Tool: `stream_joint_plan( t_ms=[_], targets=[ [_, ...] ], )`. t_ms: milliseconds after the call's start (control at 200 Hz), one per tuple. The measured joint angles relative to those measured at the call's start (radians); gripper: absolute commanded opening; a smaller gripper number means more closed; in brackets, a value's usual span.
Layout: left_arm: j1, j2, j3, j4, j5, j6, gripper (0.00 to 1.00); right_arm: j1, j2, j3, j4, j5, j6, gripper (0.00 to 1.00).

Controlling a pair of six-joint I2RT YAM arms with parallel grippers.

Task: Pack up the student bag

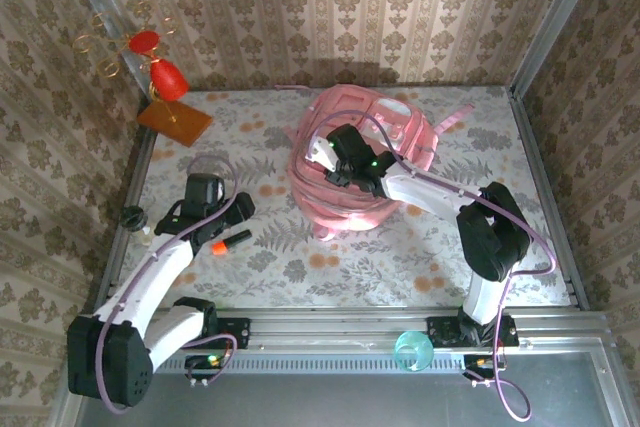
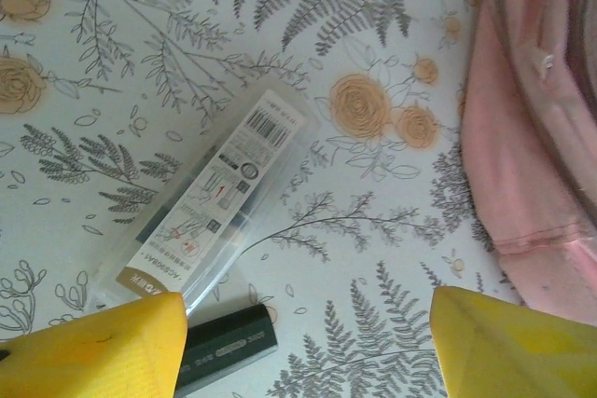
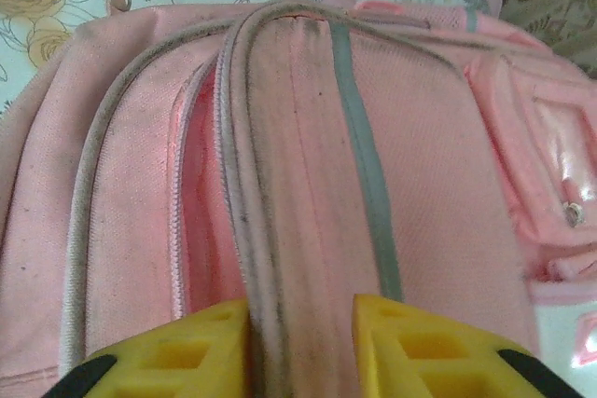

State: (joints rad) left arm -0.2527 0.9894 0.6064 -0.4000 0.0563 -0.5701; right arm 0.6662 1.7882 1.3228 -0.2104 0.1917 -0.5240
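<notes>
The student bag (image 1: 352, 162), pink and soft, lies at the table's middle back. Its main zipper gapes open (image 3: 201, 230), showing pink lining. My right gripper (image 3: 300, 347) is closing on the grimy fabric rim of the bag beside that opening, and it sits on top of the bag (image 1: 338, 159). My left gripper (image 2: 308, 347) hangs open over the floral table, nothing between its yellow fingers (image 2: 103, 347). Just ahead of it lie a clear pen package (image 2: 219, 198) and a dark stick-like item (image 2: 224, 347). The bag's edge (image 2: 532, 137) shows at the right.
An orange-tipped marker (image 1: 229, 243) lies by the left gripper (image 1: 215, 209). A red ornament with wire loops (image 1: 160, 72) stands on a wooden board (image 1: 175, 123) at the back left. A teal cup (image 1: 413, 350) sits on the front rail. Patterned walls enclose the table.
</notes>
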Motion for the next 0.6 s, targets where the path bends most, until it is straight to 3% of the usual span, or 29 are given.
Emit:
stream_joint_plan(
  t_ms=[100,420,600],
  targets=[
    [0.009,0.006,-0.006,-0.022,-0.001,0.004,0.74,-0.002,0.0,0.008,-0.001,-0.001,0.003,0.12],
    [0.11,-0.015,-0.091,-0.099,-0.009,-0.024,0.85,-0.006,-0.026,0.008,0.005,-0.021,0.041,0.12],
    [0.122,0.044,-0.109,-0.109,0.003,-0.037,0.88,-0.021,-0.048,-0.013,0.028,-0.049,0.059,0.1]
  ],
)
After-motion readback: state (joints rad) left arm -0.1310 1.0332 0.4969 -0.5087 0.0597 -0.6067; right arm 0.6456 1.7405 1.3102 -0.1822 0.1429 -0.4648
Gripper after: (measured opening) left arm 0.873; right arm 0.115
